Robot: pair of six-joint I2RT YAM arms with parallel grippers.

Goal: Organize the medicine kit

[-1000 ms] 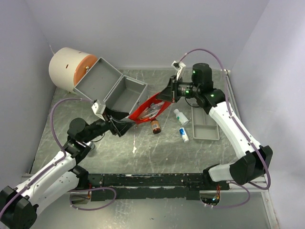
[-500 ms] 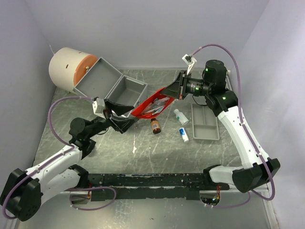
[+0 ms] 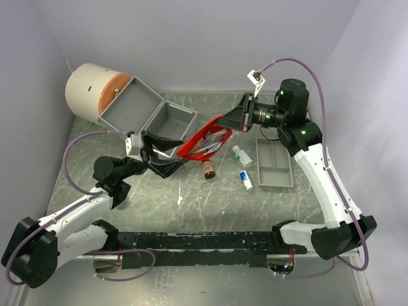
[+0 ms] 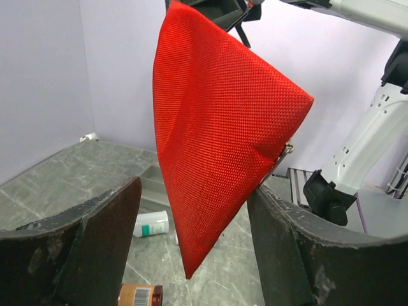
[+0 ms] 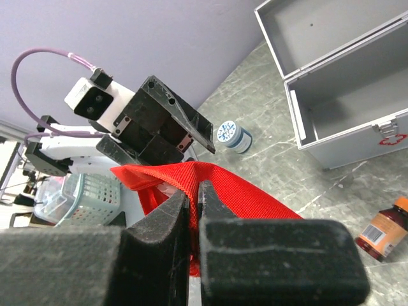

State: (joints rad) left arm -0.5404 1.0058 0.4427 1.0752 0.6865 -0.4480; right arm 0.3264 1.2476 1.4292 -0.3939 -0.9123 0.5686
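One second has brought a small shift. The red pouch (image 3: 205,140) has risen a little and drifted right, away from the open grey case (image 3: 153,118), carried by the right tool (image 3: 231,120) as that arm draws its wrist back. The right tool is clamped tight on the pouch's upper edge, its jaws almost meeting on the fabric in the right wrist view. The pouch now hangs clear of the bench (image 3: 210,204), slanting down to the left, with pale packets showing through its upturned opening.

Its lower corner dangles between the spread fingers of the left tool (image 3: 167,155), which has stayed wide open while its arm has pulled back at the elbow. In the left wrist view the fabric sits between the two fingers and touches neither, so nothing is gripped on that side.

On the bench below lie the brown bottle (image 3: 208,169), just under the pouch, and two white bottles (image 3: 241,155) to the right, beside the divided tray (image 3: 274,164). The case sits at the back left against the white drum (image 3: 89,92), lid up, and no contents show in it.

This looks like a two-handed hold being set up, with packing not yet begun.
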